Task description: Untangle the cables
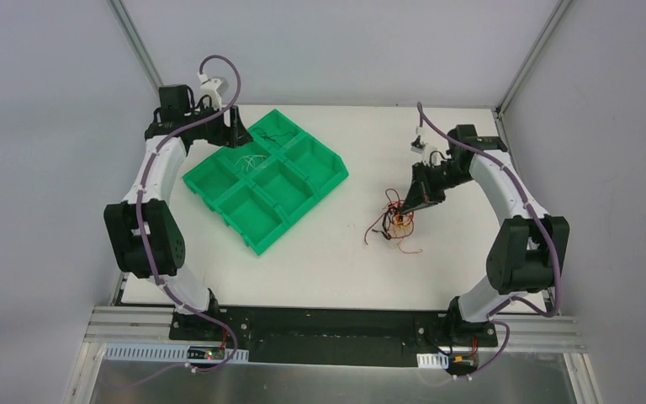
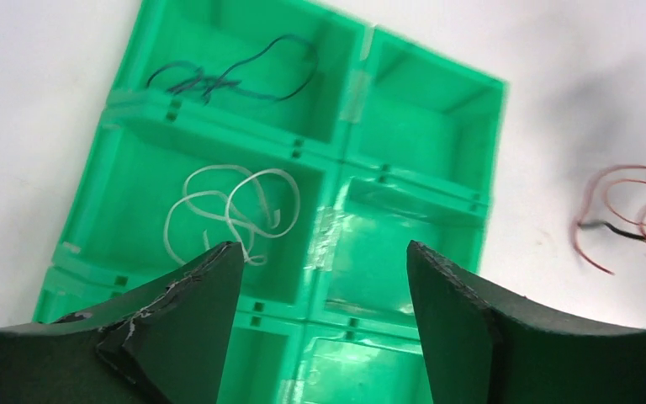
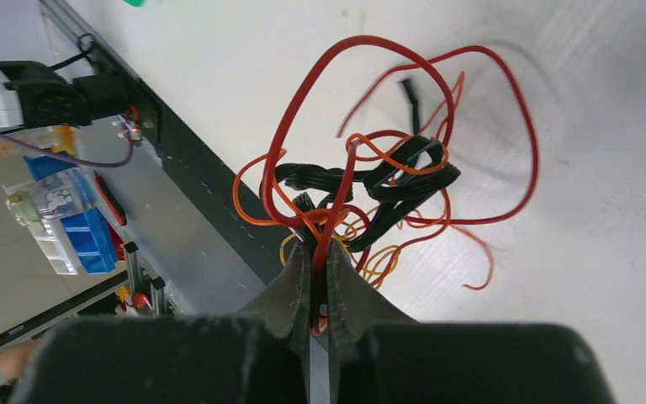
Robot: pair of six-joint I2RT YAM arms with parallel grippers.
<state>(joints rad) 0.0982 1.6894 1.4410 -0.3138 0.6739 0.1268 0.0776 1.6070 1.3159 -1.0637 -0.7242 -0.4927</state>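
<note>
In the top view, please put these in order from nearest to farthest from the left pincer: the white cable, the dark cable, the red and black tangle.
1. White cable, in the green tray compartment right beside the left pincer.
2. Dark cable, in the next tray compartment, to the pincer's right.
3. Red and black tangle, outside the tray, far to the right.

Tray (image 1: 313, 158): bright green, plain. In it: white cable (image 2: 232, 206), dark cable (image 2: 219, 82) (blue-blk). Tangled cables (image 3: 362, 189): red, orange, yellow, blk mixed. Table (image 1: 471, 269): white, no pattern. L end effector (image 2: 324, 250) & R end effector (image 3: 318, 252): blk. Arms (image 1: 156, 168): white w/ blk joints; purple leads (image 1: 219, 61).
</note>
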